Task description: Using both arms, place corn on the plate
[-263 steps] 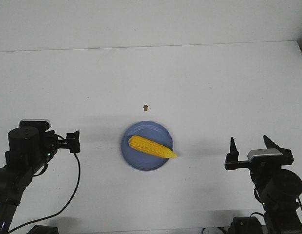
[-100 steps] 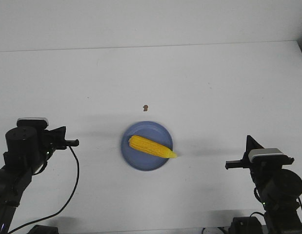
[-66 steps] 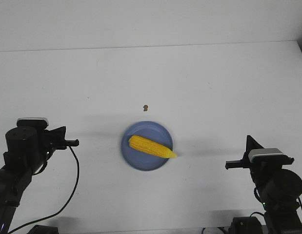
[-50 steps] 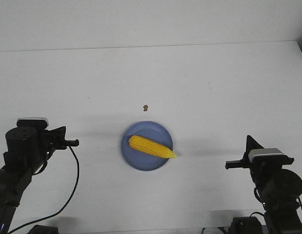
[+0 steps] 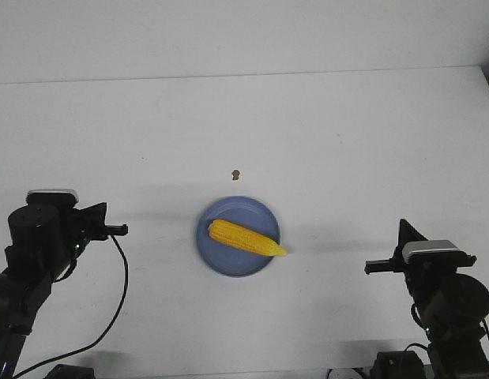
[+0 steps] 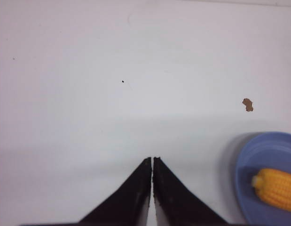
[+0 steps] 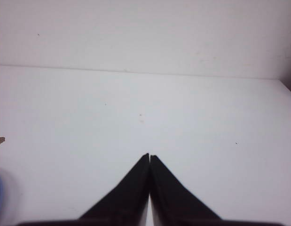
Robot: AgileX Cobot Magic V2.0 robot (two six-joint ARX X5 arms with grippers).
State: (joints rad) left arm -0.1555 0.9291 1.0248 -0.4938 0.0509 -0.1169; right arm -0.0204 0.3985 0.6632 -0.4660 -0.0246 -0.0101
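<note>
The corn [image 5: 246, 238] is seen lying across the plate [image 5: 228, 264], its blunt end inside the rim on the side nearer the left arm and its pointed tip reaching over the rim on the side nearer the right arm. The plate is set on the white table [image 5: 323, 142], nearer the table's front edge than its far edge. A small brown speck [image 5: 236, 173] is found just beyond the plate's far rim, apart from it.

The left gripper [image 5: 119, 230] is held well to the left of the plate, nothing between it and the rim; in the left wrist view its fingers [image 6: 136, 197] are pressed together on nothing, with only a hairline seam between them. The right gripper [image 5: 372, 267] is held well to the right of the plate, likewise apart from the corn's tip, and its fingers [image 7: 136, 193] are also closed tip to tip and empty. Bare table surface is seen on every side of the plate, widest beyond its far rim.
</note>
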